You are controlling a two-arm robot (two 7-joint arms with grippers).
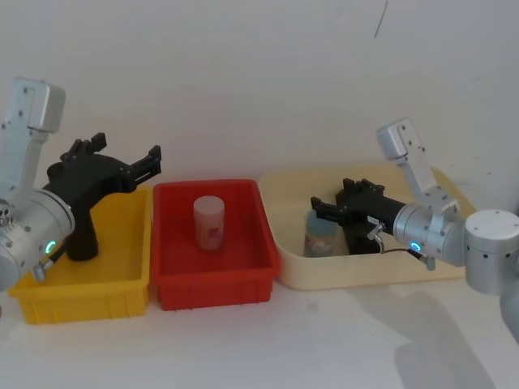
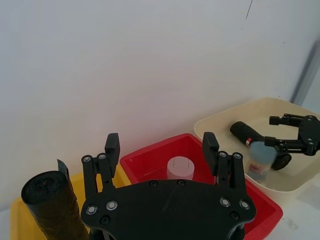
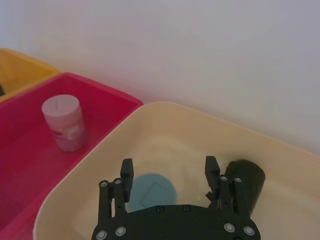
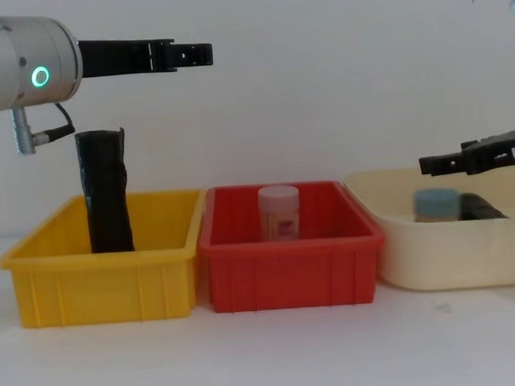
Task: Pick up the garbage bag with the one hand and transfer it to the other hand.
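Note:
The garbage bag (image 2: 245, 132) is a black roll with a small red label, lying tilted inside the cream bin (image 1: 357, 275); it also shows beside my right gripper (image 3: 247, 180). The other hand, my right gripper (image 3: 169, 167) with the blue ring, hovers open over the cream bin, above a blue-capped jar (image 3: 155, 190) and next to the roll. The one hand, my left gripper (image 4: 196, 53) with the green-teal ring, is held high over the yellow bin (image 1: 89, 296), open with nothing between its fingers.
A crinkled black roll (image 4: 104, 195) without a label stands upright in the yellow bin, below my left gripper. A pink-labelled jar (image 1: 209, 223) stands in the red bin (image 1: 215, 288) between the other two bins. A white wall is close behind.

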